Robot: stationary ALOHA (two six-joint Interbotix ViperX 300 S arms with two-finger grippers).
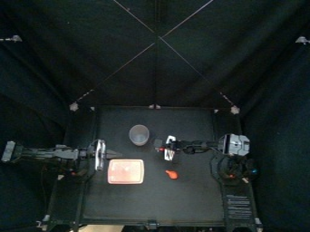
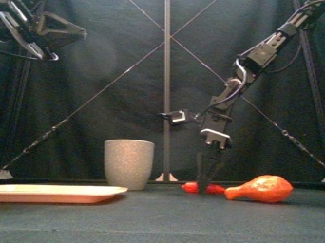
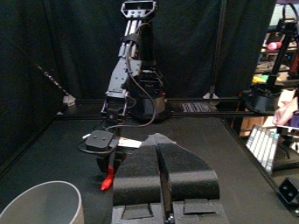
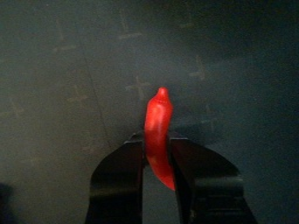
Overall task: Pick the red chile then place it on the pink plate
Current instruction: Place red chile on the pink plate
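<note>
A red chile lies on the black table, its tip pointing away from the right wrist camera. My right gripper is down at the table and shut on the chile's lower half, one jaw against each side. From the front the chile shows under the right gripper, right of the grey cup. The pink plate lies flat at the table's left middle, left of the right gripper. My left gripper is shut with nothing in it, and that arm rests at the table's left side.
A tall grey speckled cup stands behind the pink plate. An orange toy food lies just right of the chile, toward the front; from above the orange toy sits well clear of the plate's right edge.
</note>
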